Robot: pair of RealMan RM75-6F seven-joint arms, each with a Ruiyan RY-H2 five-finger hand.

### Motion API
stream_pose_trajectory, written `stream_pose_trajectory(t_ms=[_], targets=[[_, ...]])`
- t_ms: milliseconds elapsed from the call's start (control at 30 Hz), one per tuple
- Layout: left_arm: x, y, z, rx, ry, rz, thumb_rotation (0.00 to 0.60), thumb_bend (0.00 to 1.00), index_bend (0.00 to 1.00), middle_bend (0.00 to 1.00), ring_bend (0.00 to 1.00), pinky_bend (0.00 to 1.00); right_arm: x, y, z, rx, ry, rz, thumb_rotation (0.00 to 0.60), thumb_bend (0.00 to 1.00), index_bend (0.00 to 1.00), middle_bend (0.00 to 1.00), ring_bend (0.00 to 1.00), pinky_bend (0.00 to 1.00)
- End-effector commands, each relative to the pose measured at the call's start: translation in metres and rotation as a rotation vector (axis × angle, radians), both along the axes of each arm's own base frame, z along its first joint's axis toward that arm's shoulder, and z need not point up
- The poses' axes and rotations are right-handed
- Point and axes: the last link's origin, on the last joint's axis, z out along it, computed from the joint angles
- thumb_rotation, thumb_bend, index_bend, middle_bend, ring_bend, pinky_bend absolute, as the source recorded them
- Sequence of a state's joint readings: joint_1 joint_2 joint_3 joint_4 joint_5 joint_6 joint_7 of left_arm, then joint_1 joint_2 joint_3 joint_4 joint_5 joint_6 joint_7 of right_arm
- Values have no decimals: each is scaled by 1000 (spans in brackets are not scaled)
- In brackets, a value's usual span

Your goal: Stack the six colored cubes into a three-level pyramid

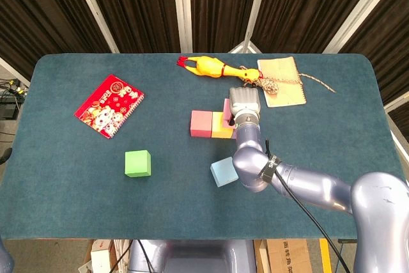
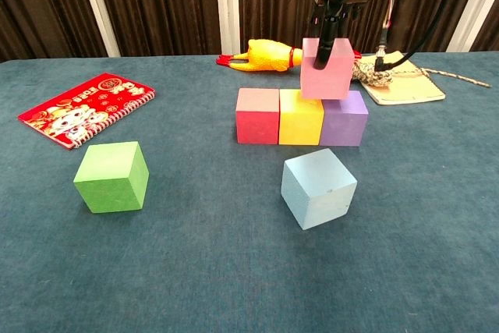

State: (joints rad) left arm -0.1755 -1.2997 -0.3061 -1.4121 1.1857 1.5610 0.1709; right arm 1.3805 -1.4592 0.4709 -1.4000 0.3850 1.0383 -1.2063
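**Inspector:** Condition of the right hand (image 2: 331, 7)?

**Assistant:** Its dark fingers (image 2: 325, 33) are closed on the pink cube (image 2: 326, 69), reaching down over the front face and top edge. The chest view shows little of the hand above them, so I cannot tell how wide the rest of it spreads. The left hand is in neither view.

**Inspector:** Where is that cube?

**Assistant:** Over the seam between the yellow cube (image 2: 301, 117) and the purple cube (image 2: 344, 118), slightly tilted. Its lower edge is at their tops; full contact cannot be confirmed.

**Inspector:** The base row?

**Assistant:** Red cube (image 2: 258, 115), yellow, purple, touching side by side on the blue table (image 2: 195, 271).

**Inspector:** Loose cubes?

**Assistant:** The light blue cube (image 2: 319, 188) lies just in front of the row, turned askew. The green cube (image 2: 112, 176) sits well apart to the left.
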Motion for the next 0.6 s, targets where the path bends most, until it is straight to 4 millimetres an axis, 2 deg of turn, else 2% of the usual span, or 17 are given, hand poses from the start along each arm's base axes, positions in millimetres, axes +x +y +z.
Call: stream_pose_trajectory(t_ms=[33, 600], targets=[[0, 0, 0, -1, -1, 0, 600, 159, 151, 0, 0, 18, -2, 0, -1, -1, -9, -2, 600, 327, 443, 439, 205, 0], [1, 0, -1, 1, -11, -3, 600, 160, 151, 0, 0, 18, -6, 1, -10, 12, -29, 9, 600, 327, 443, 439, 205, 0]])
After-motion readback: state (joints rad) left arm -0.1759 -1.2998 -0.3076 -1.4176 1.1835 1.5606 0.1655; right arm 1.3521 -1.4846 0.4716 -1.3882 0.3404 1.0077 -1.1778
